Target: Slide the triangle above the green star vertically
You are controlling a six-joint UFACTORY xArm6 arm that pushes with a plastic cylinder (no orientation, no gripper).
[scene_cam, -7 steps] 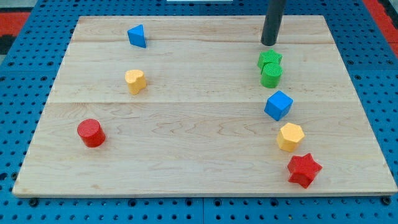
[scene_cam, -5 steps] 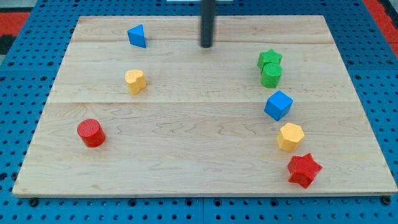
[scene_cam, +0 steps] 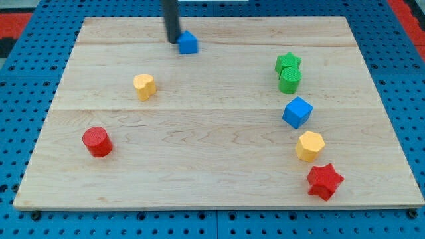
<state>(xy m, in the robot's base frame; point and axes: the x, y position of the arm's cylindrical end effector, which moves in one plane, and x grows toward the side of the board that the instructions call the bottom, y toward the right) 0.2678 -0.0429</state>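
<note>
While my tip [scene_cam: 173, 40] touches the blue triangle [scene_cam: 188, 43] at its left, gripping nothing, push rightward toward above the green star [scene_cam: 288, 62].

You are viewing a lab test bench. A wooden board [scene_cam: 219, 133] rests on a blue perforated plate [scene_cam: 16, 106], visible from 3 through 9 o'clock. Small coloured blocks sit on the board.

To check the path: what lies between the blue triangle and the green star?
Only bare board between blue triangle and green star, in the camera view.
</note>
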